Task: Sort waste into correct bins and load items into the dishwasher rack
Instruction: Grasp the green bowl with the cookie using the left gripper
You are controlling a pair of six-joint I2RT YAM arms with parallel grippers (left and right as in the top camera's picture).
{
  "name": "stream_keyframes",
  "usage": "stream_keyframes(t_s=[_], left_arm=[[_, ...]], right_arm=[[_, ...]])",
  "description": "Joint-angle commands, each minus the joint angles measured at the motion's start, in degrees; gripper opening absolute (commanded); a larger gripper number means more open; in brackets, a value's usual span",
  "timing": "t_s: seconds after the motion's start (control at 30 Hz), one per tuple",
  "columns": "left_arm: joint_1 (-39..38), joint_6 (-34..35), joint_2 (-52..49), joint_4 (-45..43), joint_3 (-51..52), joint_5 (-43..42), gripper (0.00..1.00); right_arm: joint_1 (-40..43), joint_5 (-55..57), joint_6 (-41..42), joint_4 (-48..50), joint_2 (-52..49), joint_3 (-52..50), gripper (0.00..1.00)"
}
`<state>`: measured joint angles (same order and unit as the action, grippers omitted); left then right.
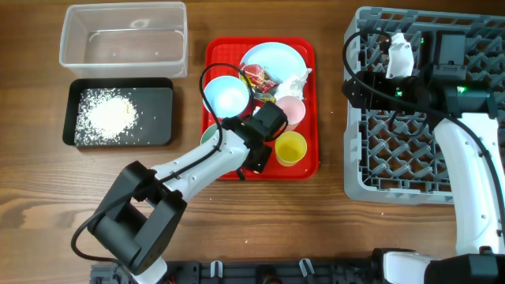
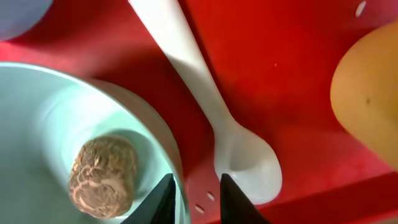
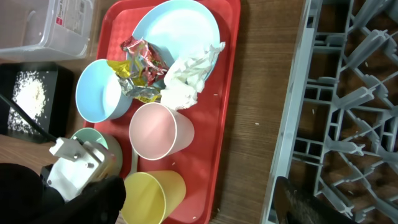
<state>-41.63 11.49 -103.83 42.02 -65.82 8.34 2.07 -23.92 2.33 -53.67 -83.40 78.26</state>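
On the red tray point(image 1: 304, 162), my left gripper point(image 2: 196, 202) is closing and straddles the rim of a light-blue bowl point(image 2: 43, 124) holding a brown food piece point(image 2: 102, 174). One finger is inside the bowl and one outside. A white spoon point(image 2: 211, 106) lies beside it, with a yellow cup point(image 1: 290, 147) to the right. The tray also carries a plate point(image 1: 272, 57), a second bowl point(image 1: 227, 95), wrappers point(image 1: 259, 76), a tissue point(image 1: 296, 81) and a pink cup point(image 1: 290, 110). My right gripper point(image 3: 199, 211) is open and empty at the left edge of the dishwasher rack point(image 1: 426, 158).
A clear tub point(image 1: 125, 35) stands at the back left. In front of it, a black tray point(image 1: 162, 110) holds white rice. Bare wood lies between the red tray and the rack. A few rice grains lie loose on the red tray.
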Motion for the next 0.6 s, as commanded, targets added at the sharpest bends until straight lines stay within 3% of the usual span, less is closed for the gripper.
stream_keyframes(t_s=[0.0, 0.1, 0.23, 0.37, 0.57], left_arm=[[0.0, 1.2, -0.5, -0.9, 0.5, 1.8, 0.13], [0.0, 1.2, -0.5, -1.0, 0.5, 1.8, 0.04], [0.0, 2.0, -0.4, -1.0, 0.5, 1.8, 0.04], [0.2, 7.0, 1.2, -1.2, 0.5, 2.7, 0.04], [4.5, 12.9, 13.4, -0.8, 0.5, 2.4, 0.04]], right_arm=[[-0.2, 0.2, -0.7, -0.2, -0.6, 0.9, 0.79], [-0.2, 0.2, -0.7, -0.2, -0.6, 0.9, 0.79], [-0.2, 0.2, -0.7, -0.2, -0.6, 0.9, 0.79], [-0.2, 0.2, -0.7, -0.5, -0.6, 0.9, 0.79], [-0.2, 0.2, -0.8, -0.4, -0.6, 0.9, 0.79]])
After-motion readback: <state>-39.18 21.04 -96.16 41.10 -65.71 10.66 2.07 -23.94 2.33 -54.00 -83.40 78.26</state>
